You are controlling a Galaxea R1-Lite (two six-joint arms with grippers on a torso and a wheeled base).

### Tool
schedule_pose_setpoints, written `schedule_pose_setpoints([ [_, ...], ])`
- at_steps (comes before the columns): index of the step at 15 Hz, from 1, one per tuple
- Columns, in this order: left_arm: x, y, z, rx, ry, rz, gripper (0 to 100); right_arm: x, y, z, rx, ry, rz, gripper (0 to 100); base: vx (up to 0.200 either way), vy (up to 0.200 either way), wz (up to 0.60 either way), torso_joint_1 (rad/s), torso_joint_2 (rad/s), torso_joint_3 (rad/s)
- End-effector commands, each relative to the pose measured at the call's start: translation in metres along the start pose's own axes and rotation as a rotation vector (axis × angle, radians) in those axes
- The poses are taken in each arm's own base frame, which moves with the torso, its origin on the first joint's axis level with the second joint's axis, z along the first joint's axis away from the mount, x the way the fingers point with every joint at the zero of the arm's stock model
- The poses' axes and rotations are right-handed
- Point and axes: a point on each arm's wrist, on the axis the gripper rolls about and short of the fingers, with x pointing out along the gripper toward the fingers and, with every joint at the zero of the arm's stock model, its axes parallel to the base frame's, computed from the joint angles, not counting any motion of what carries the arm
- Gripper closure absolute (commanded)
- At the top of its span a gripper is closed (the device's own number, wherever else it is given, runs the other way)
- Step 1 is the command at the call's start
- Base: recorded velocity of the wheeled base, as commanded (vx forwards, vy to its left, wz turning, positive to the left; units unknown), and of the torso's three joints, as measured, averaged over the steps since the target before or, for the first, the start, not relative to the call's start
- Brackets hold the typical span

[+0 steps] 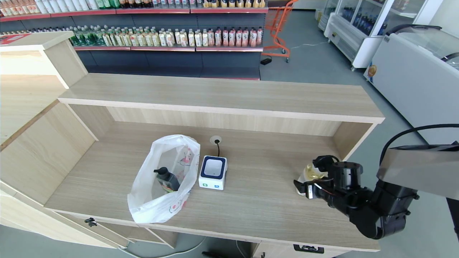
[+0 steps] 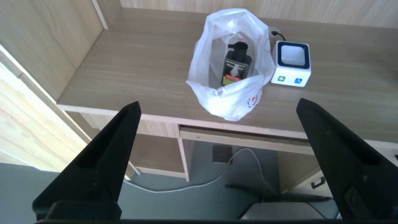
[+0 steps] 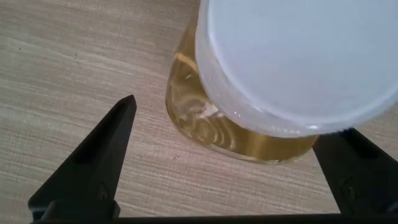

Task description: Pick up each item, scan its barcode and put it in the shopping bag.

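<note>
A white plastic shopping bag (image 1: 150,193) stands open on the wooden counter (image 1: 251,200), with a dark pump bottle (image 1: 167,179) inside it. Right of the bag sits the white barcode scanner (image 1: 213,172). Near the counter's right end stands a jar (image 1: 310,172) of yellowish liquid with a white lid (image 3: 298,62). My right gripper (image 1: 310,177) is open, one finger on each side of the jar. My left gripper (image 2: 217,107) is open and holds nothing, out in front of the counter's front edge, looking at the bag (image 2: 214,93), bottle (image 2: 236,62) and scanner (image 2: 292,62).
A raised wooden ledge (image 1: 222,96) runs along the back of the counter, with side walls at both ends. The scanner's cable goes into a hole (image 1: 215,139) behind it. Drawers sit under the counter front. Drink shelves and freezers stand far behind.
</note>
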Motion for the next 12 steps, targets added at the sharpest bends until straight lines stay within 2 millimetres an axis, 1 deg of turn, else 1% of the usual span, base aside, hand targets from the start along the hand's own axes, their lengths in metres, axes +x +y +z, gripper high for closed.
schedule_pose_setpoints([
  [1, 0.000, 0.000, 0.000, -0.001, 0.001, 0.000, 0, 0.015, 0.009, -0.009, -0.011, -0.012, 0.014, 0, 0.000, 0.000, 0.00, 0.000, 0.00, 0.000],
  [3, 0.000, 0.000, 0.000, 0.000, 0.001, 0.000, 0, 0.020, 0.012, -0.010, -0.018, -0.027, 0.019, 0, 0.000, 0.000, 0.00, 0.000, 0.00, 0.000],
  [4, 0.000, 0.000, 0.000, -0.001, 0.001, 0.000, 0, 0.024, 0.014, -0.015, -0.047, -0.022, 0.020, 0, 0.000, 0.000, 0.00, 0.000, 0.00, 0.000],
  [6, 0.000, 0.000, 0.000, -0.001, 0.001, 0.000, 0, 0.028, 0.019, -0.012, -0.065, -0.055, 0.034, 0, 0.000, 0.000, 0.00, 0.000, 0.00, 0.000],
  [8, 0.000, 0.000, 0.000, -0.001, 0.001, 0.000, 0, 0.036, 0.021, -0.012, -0.078, -0.078, 0.033, 0, 0.000, 0.000, 0.00, 0.000, 0.00, 0.000],
  [9, 0.000, 0.000, 0.000, -0.001, 0.001, 0.000, 0, 0.039, 0.022, -0.008, -0.087, -0.112, 0.032, 100, 0.000, 0.000, 0.00, 0.000, 0.00, 0.000],
  [12, 0.000, 0.000, 0.000, 0.000, 0.001, 0.000, 0, 0.048, 0.023, -0.003, -0.123, -0.141, 0.025, 100, 0.000, 0.000, 0.00, 0.000, 0.00, 0.000],
])
